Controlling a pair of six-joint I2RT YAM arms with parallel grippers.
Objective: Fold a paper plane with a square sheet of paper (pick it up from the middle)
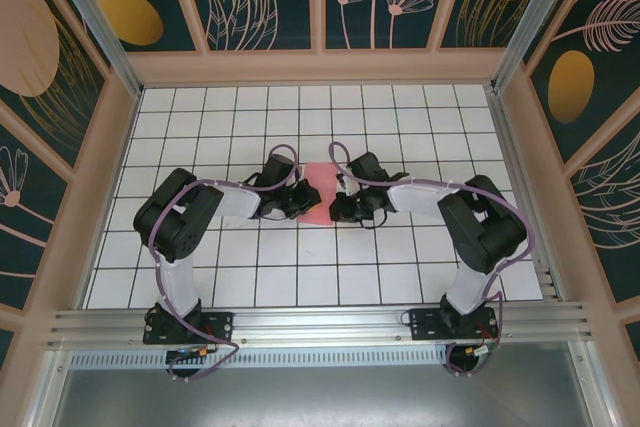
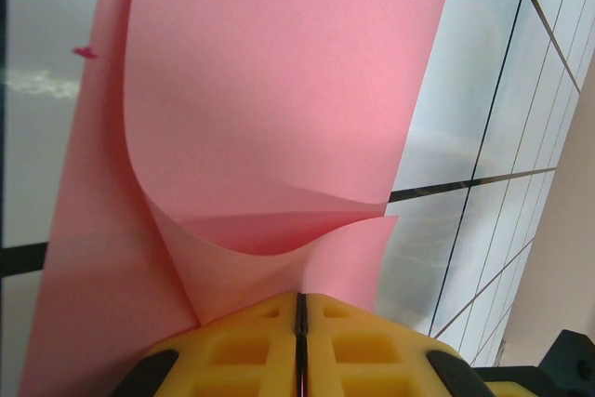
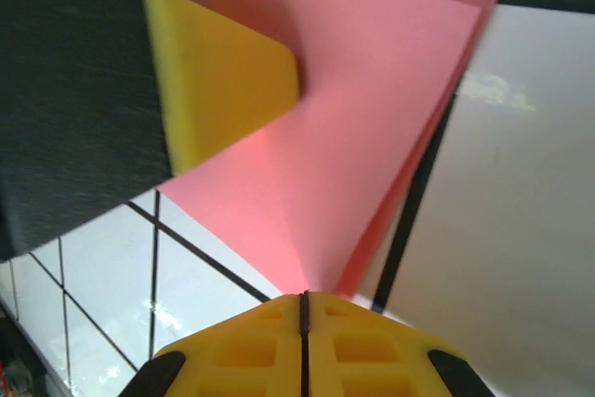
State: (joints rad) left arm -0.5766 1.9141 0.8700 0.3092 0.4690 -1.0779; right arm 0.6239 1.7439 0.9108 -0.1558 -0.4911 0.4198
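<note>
Since it is folded, the paper (image 1: pixel 318 189) runs near-to-far.

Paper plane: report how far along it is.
Done: the square sheet of paper is gripped and already doubled over, with two layers showing at its edge in the right wrist view. In hand: the left gripper is shut on it and the right gripper is moving in from the opposite side, mid-table. Left: there is no pointed dart shape yet, so the nose and wing folds remain.
</note>
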